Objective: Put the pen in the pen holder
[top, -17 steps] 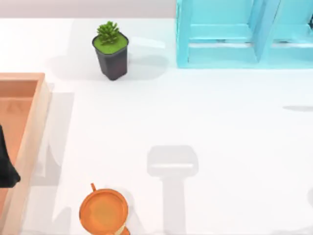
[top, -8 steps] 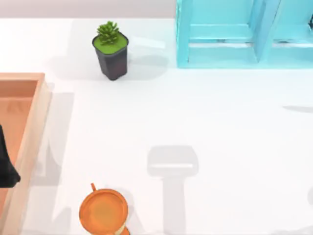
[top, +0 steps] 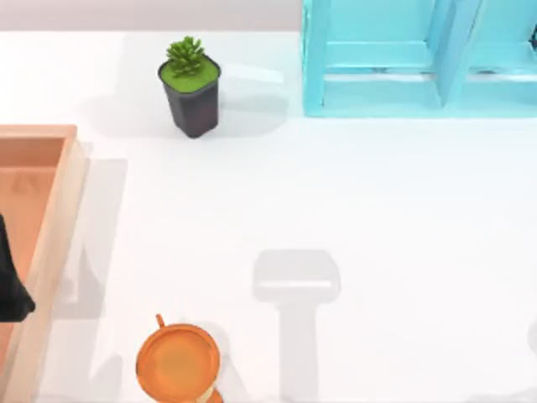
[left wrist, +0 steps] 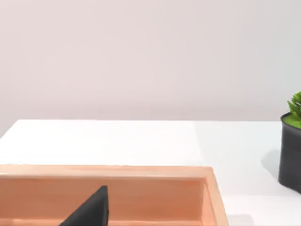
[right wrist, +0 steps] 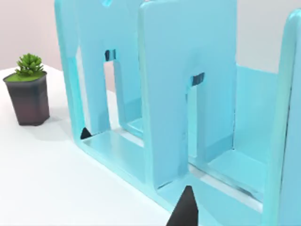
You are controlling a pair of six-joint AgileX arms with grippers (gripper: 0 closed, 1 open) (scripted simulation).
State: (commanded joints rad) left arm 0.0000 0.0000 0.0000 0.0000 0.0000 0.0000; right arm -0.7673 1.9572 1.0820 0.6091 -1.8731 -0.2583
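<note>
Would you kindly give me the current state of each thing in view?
Potted plant: upright on the table, far side.
Orange cup: upright, open mouth up, near edge.
Wooden tray: flat at the table's left.
Blue rack: standing at the far right.

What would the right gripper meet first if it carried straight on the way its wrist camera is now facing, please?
Most likely the light blue rack: one upright divider stands directly ahead of the right gripper's fingertip. Depth is hard to judge, but nothing seems to lie between them.
</note>
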